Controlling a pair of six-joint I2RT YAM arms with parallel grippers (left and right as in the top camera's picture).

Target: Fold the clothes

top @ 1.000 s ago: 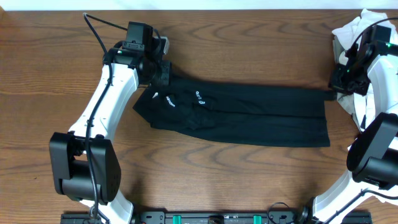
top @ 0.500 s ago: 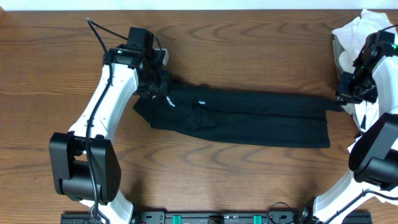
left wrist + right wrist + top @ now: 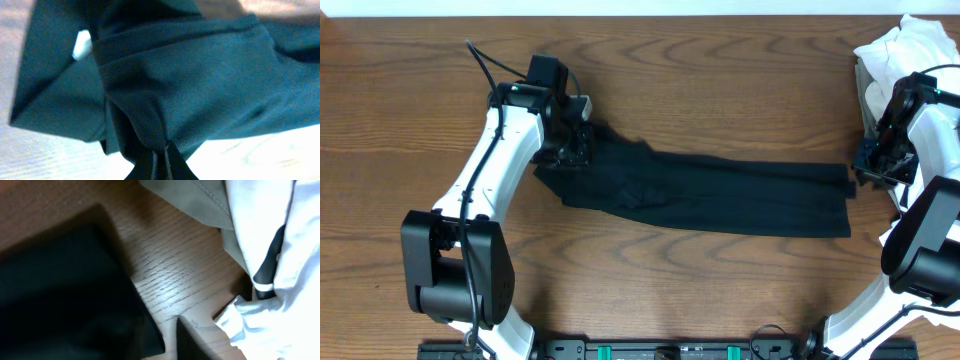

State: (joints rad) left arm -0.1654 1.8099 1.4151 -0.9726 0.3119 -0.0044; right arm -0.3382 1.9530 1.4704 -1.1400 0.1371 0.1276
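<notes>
Position: the black soft-fabric T-shirt [image 3: 740, 195] lies on the brown wooden counter [image 3: 720, 80] as a long, narrow strip. Its long axis runs left to right, dipping slightly toward the near side at the right end.

Left hand [image 3: 575, 148]: closed on the bunched left end of the T-shirt. The wrist view shows the fingers pinched together with a fold of cloth between them.

Right hand [image 3: 868, 170]: sits just off the strip's right edge with its jaws a little apart. Bare wood shows between them and no cloth is gripped.

Governing relation: the whole garment extends rightward from the left hand, so any end-over-end fold would probably travel along that axis toward the right arm. The left arm has the only hold.

Clearance: there is open wood on both the far and near sides of the strip. The right end is cramped by the heap of white garments [image 3: 895, 50] beside the right arm. Snagging is a risk there.
</notes>
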